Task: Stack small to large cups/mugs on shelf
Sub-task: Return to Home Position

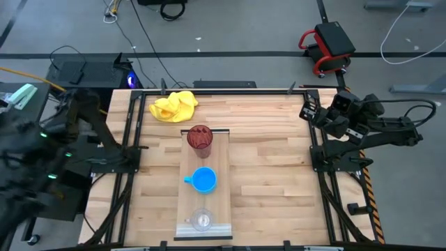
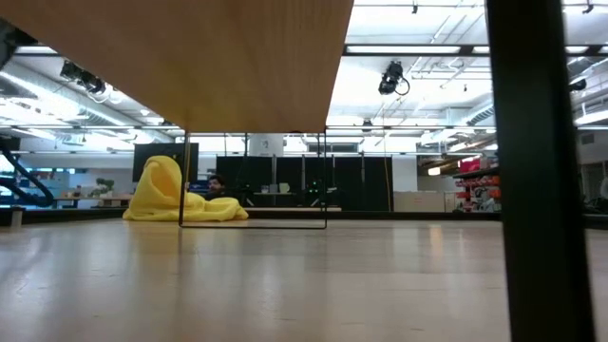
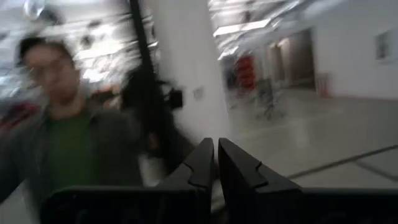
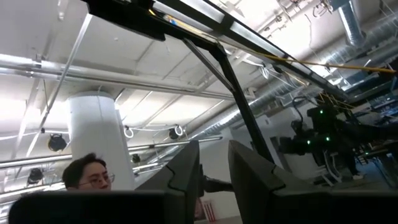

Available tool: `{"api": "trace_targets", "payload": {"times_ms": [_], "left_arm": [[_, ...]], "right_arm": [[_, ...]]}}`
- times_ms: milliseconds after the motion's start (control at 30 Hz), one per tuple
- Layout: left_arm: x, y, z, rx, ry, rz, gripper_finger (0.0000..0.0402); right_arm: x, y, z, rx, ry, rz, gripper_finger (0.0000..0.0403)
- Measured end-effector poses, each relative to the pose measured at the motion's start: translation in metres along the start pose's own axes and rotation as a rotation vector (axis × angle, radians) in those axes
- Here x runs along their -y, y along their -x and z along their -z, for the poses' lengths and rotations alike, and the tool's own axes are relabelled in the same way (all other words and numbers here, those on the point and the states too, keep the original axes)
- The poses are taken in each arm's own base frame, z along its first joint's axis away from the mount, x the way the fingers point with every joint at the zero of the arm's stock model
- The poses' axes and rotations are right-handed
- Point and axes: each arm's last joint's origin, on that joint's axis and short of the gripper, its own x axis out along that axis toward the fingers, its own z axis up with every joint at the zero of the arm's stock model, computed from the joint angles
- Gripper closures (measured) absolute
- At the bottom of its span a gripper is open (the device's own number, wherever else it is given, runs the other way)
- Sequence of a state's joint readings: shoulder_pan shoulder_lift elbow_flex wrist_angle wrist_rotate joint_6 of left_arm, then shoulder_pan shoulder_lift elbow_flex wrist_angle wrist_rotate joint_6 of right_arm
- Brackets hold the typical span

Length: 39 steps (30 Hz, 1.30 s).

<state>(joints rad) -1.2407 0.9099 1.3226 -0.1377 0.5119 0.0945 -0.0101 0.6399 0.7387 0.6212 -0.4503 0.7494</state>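
Three stood in a row on the shelf at mid-desk: red tumbler at the end toward the yellow cloth, blue mug in the middle, clear glass cup at the other end, faint against pale wood. From the low view the shelf's underside and a dark post hid all three. Left gripper hung off the desk's left side, jaws almost touching; right gripper sat by its right edge, jaws narrowly parted.
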Motion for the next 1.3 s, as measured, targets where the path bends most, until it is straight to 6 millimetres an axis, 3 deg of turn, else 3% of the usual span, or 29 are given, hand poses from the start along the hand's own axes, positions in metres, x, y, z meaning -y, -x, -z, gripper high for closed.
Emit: {"api": "trace_targets", "payload": {"times_ms": [133,367,467,633,733,933,1133,1300], "left_arm": [[-0.032,0.019,0.012,-0.037,-0.015,-0.071,0.0374],[-0.074,0.053,0.016,-0.086,0.067,0.047,0.0365],[-0.078,0.063,0.015,-0.107,0.075,0.033,0.0361],[-0.079,0.087,0.006,-0.147,0.063,-0.072,0.0365],[-0.075,0.1,0.001,-0.16,0.072,-0.177,0.0369],[-0.02,0.112,-0.018,-0.19,-0.045,-0.28,0.0373],[0.012,0.119,0.008,-0.148,-0.041,-0.44,0.0364],[0.023,0.126,0.033,-0.07,-0.022,-0.494,0.0362]], "right_arm": [[0.0,0.0,0.0,0.004,-0.005,-0.003,0.0309],[0.0,0.0,0.0,-0.002,0.003,0.002,0.0309],[0.002,0.0,-0.001,0.035,-0.045,0.04,0.0309],[0.003,-0.002,0.001,0.022,0.113,0.038,0.0309],[0.006,-0.002,0.0,0.025,0.153,0.045,0.0309],[0.005,0.003,-0.009,0.017,0.156,-0.024,0.0309],[-0.003,0.013,-0.01,0.005,0.198,-0.06,0.0309],[-0.018,0.034,-0.007,0.05,0.272,-0.079,0.0309]]}}
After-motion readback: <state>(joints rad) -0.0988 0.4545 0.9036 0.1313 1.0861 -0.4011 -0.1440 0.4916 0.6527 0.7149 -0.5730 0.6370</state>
